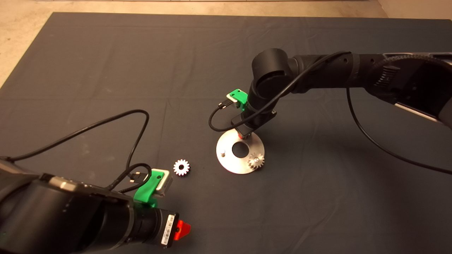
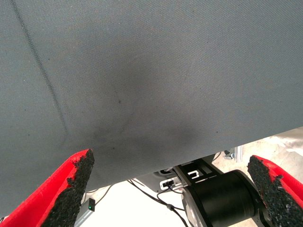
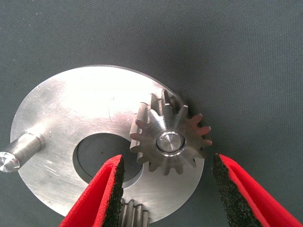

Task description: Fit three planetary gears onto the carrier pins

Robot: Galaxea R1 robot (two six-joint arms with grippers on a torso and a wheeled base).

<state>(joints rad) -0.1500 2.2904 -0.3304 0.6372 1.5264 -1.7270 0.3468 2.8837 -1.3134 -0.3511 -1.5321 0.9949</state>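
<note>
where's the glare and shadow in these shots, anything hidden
Head view: the right arm casts a soft shadow on the mat and partly hides the right gripper over the plate. Right wrist view: the plate shows bright glare, and the gear darkens the mat behind it. Left wrist view: a dim shadow patch on bare mat.

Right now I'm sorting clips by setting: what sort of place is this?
Probably a robotics lab bench for assembly trials: a dark grey cloth mat over a table, a round silver carrier plate with toothed steel gears, bare pale floor beyond.
</note>
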